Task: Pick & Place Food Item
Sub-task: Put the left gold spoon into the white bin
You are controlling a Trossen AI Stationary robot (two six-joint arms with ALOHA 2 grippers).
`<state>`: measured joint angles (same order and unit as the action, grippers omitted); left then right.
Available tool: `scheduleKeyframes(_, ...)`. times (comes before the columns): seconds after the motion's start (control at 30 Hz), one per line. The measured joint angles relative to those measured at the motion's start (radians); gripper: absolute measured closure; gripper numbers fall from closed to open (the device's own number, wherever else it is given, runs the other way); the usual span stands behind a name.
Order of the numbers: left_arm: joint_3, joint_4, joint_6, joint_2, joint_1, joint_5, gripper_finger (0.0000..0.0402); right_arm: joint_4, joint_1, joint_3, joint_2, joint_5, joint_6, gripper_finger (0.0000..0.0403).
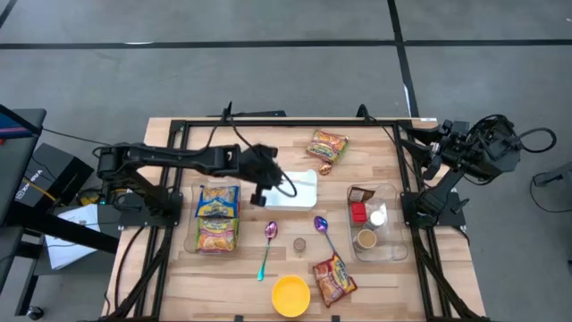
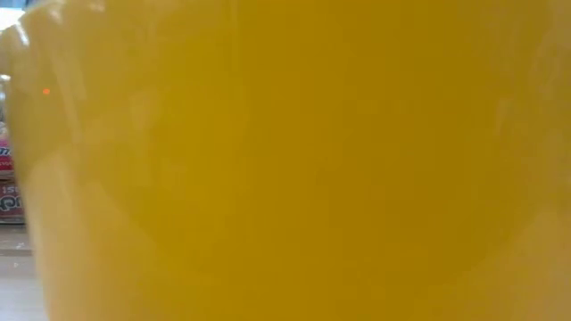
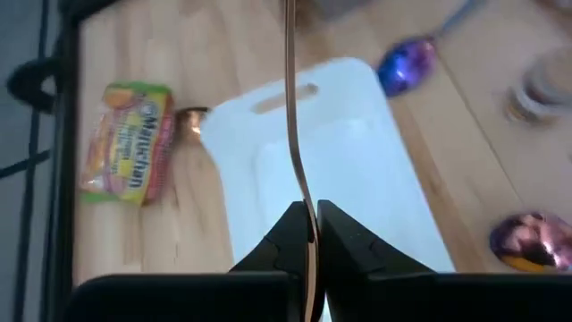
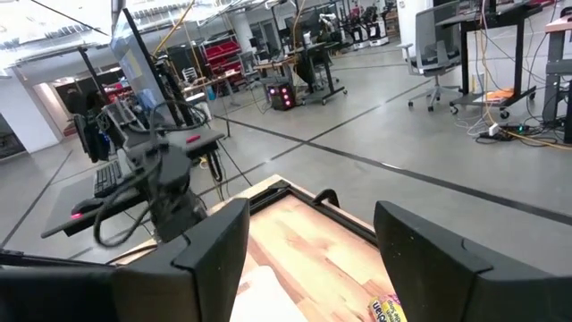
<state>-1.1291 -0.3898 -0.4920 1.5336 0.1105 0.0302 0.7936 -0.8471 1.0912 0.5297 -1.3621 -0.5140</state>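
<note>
Upper centre of the high view: noodle packet (image 1: 328, 146), flat on the wooden table (image 1: 259, 143), untouched, a small bronze piece (image 1: 324, 167) at its lower edge. It is the likeliest food item for this task, though that is a judgement.
- Centre: white cutting board (image 1: 304, 192), bare, just below-left of the packet.
- Centre-left: left gripper (image 1: 262, 188) over the board's left edge, pincer pressed narrow. A thin dark cord (image 3: 291, 107) runs between the fingertips; whether it is gripped cannot be told.
- Left: clear tray (image 1: 190, 234) with two more packets (image 1: 217, 219).
- Lower centre: two purple spoons (image 1: 271, 233), another packet (image 1: 333, 279), yellow bowl (image 1: 290, 295); the bowl fills the low view.
- Right: clear container (image 1: 393, 252) with small cups.
- Right edge: right gripper (image 4: 308, 233) parked, pincer wide, empty.

Step in hand: approach, nothing picked. Next move calls for opening the left pincer, shifting up-right over the packet, and descending square to it.
</note>
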Motion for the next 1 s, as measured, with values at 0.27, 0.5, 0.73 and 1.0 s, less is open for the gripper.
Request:
scheduleKeyframes(0.27,0.051,0.012,-0.078,0.021,-0.003,0.005,0.0392,0.018,0.000,-0.028,0.000,0.000,-0.062,0.0168)
scheduleKeyframes(0.5,0.066,0.054,-0.234,0.093,0.004,0.071,0.0392,0.037,0.000,-0.064,0.000,0.000,-0.130,0.0168)
scheduleKeyframes(0.73,0.067,0.062,-0.266,0.139,0.015,0.097,0.0392,0.037,0.000,-0.082,0.000,0.000,-0.174,0.0168)
scheduleKeyframes(1.0,0.067,0.061,-0.268,0.139,0.015,0.101,0.0389,0.037,0.000,-0.082,-0.001,-0.001,-0.171,0.0168)
